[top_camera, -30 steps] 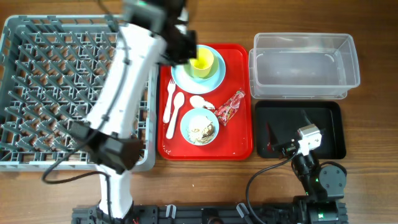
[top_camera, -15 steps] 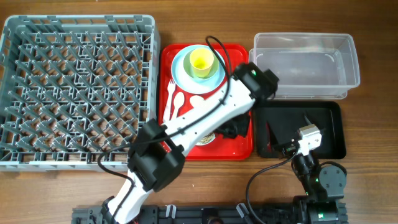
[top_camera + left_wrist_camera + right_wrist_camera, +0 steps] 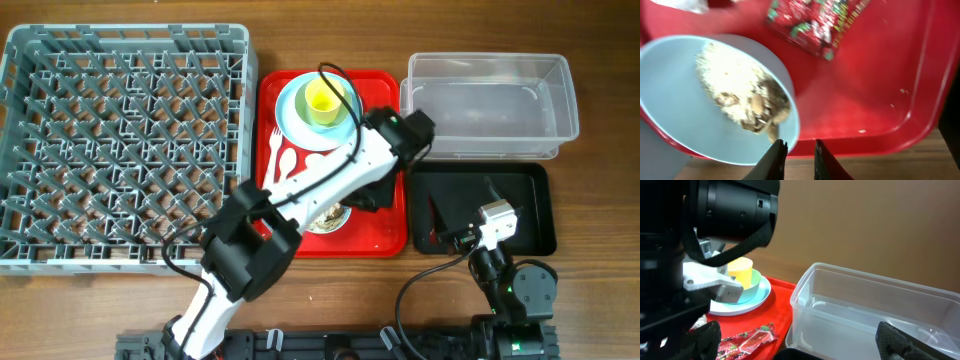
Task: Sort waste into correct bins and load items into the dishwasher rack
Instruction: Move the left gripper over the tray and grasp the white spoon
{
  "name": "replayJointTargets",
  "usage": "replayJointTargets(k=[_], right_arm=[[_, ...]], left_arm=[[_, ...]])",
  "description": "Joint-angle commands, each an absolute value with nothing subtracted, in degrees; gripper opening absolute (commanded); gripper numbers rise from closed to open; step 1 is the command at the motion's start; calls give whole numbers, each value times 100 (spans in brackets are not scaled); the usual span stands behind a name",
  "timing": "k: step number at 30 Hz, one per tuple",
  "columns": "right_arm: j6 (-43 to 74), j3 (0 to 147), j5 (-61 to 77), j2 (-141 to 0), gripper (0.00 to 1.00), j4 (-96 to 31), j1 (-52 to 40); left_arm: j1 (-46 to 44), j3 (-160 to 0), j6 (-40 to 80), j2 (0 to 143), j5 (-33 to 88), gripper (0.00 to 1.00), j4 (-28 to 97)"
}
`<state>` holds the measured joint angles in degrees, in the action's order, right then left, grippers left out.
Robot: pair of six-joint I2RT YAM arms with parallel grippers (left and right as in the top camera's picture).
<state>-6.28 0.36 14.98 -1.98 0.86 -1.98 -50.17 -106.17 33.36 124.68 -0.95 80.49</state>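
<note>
On the red tray (image 3: 385, 238) a pale bowl (image 3: 680, 120) holds beige food scraps (image 3: 737, 95). My left gripper (image 3: 799, 146) hovers at the bowl's right rim, open by a narrow gap with nothing in it; from overhead it (image 3: 365, 198) sits under the arm. The red wrapper (image 3: 815, 22) lies just beyond the bowl. A yellow cup (image 3: 325, 100) stands in a second bowl on the blue plate (image 3: 290, 118). Fork (image 3: 272, 165), spoon (image 3: 286, 165) and tissue (image 3: 316, 160) lie beside them. My right gripper (image 3: 797, 336) stands wide open over the black tray (image 3: 525, 195).
The grey dishwasher rack (image 3: 120, 140) fills the left side, holding nothing. The clear tub (image 3: 490, 105) stands at the back right, behind the black tray. My left arm crosses the tray diagonally from the front and hides part of the bowl and the wrapper from overhead.
The left arm swung from the cup at the tray's back to the bowl at its front, and its jaws parted slightly. The right arm stayed still.
</note>
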Motion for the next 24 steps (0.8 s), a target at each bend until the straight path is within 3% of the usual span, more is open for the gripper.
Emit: replayJointTargets(k=[1, 3, 7, 10, 13, 15, 17, 18, 21, 24], right_arm=[[-602, 38, 1511, -172, 100, 110, -180], [-600, 38, 1509, -172, 99, 110, -180], [-602, 38, 1509, -172, 100, 110, -180], [-600, 38, 1509, -172, 100, 110, -180], [-602, 38, 1511, -172, 100, 110, -180], [-602, 38, 1509, -172, 100, 110, -180], [-602, 38, 1509, -172, 100, 110, -180], [-602, 38, 1509, -172, 100, 110, -180], [-602, 38, 1509, -172, 100, 110, -180], [-602, 38, 1511, -172, 100, 110, -180]], left_arm=[[-4582, -10602, 3391, 12438, -244, 13, 8095], [-4040, -10604, 3391, 12324, -239, 4, 8195], [-2993, -10604, 3389, 11758, -200, 4, 8350], [-2477, -10602, 3345, 11601, -200, 15, 8464], [-2215, -10562, 3216, 11605, -200, 15, 8613], [-2211, -10554, 3175, 11605, -202, 28, 8549], [-2235, -10481, 3148, 11605, -285, 30, 8569], [-2239, -10466, 2995, 11601, -266, 4, 8735], [-2239, -10466, 3017, 10831, -285, 4, 8890], [-2366, -10289, 3240, 8914, -467, 4, 8853]])
